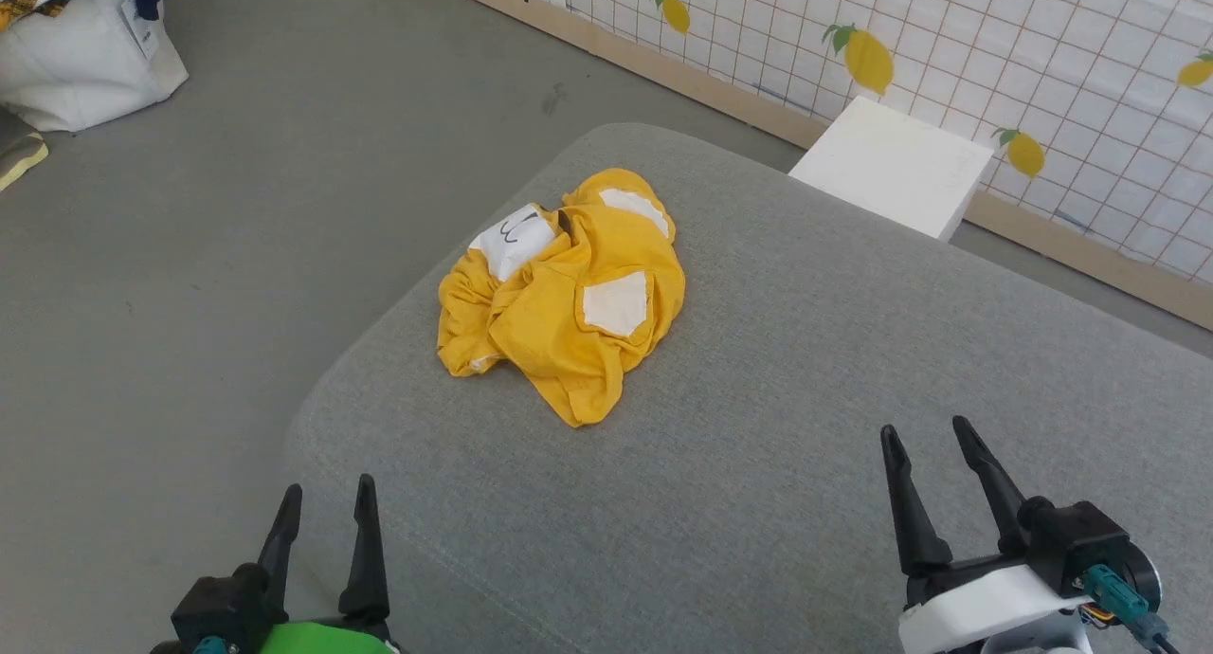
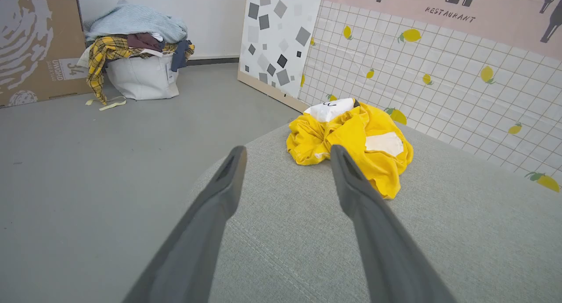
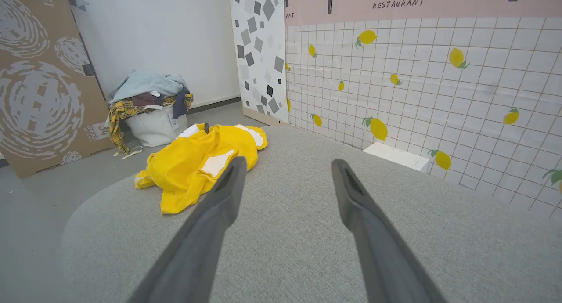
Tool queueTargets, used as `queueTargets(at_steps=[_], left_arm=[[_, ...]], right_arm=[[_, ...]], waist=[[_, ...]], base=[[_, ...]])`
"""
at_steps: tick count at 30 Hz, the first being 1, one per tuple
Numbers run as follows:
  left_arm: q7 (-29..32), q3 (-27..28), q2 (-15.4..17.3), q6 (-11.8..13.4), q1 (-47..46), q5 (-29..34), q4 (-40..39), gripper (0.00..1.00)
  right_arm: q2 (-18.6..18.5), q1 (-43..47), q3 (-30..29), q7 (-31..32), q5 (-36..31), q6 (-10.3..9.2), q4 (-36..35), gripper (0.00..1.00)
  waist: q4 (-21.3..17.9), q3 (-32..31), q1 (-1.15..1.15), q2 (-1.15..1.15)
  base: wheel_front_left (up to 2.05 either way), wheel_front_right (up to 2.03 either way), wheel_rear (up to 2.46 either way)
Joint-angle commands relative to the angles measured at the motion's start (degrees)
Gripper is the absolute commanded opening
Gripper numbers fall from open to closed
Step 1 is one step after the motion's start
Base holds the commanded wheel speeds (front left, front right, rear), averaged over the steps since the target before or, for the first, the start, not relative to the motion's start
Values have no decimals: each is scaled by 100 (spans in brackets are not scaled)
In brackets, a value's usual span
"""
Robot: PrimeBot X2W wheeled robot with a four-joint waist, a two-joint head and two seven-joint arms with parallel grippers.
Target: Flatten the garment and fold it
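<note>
shirt (image 1: pixel 559 294): crumpled heap on grey pad (image 1: pixel 758 426), near its far-left corner
print: mostly buried in folds; white patches and a few black lines show
sleeves, collar: cannot tell apart
left gripper (image 1: pixel 329 486): wide, empty, well apart from shirt
right gripper (image 1: pixel 925 426): wide, empty, well apart from shirt

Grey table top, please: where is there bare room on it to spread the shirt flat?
Bare table from the garment to the left gripper and right gripper, and rightward toward the white box. Crowded: the far left corner, under the crumpled garment.
</note>
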Motion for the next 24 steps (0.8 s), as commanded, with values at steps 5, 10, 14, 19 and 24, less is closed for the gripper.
queueTargets(at_steps=[5,10,14,19,24], left_arm=[[-44,-60,129,-141,-304,12,-27,100],[259,-432,697,-268,-1498,-14,-229,100],[636,-715,1164,-295,-2667,-93,-449,100],[1072,-849,1571,-301,-3993,-508,-105,100],[1727,-1276,2065,-303,-4979,-930,601,100]], right_arm=[[-3,-59,-28,-34,-71,-8,-29,100],[-3,-135,-125,-34,-262,-8,-137,100],[-3,-311,-178,73,-480,-8,-363,100],[-3,-574,-157,384,-779,-8,-813,100],[-3,-772,-49,730,-1033,-8,-1222,100]], waist=[[19,71,0,0],[63,328,0,0],[23,705,0,0],[-115,1308,0,0],[-358,1796,0,0]], base=[[0,0,0],[0,0,0],[0,0,0],[0,0,0],[0,0,0]])
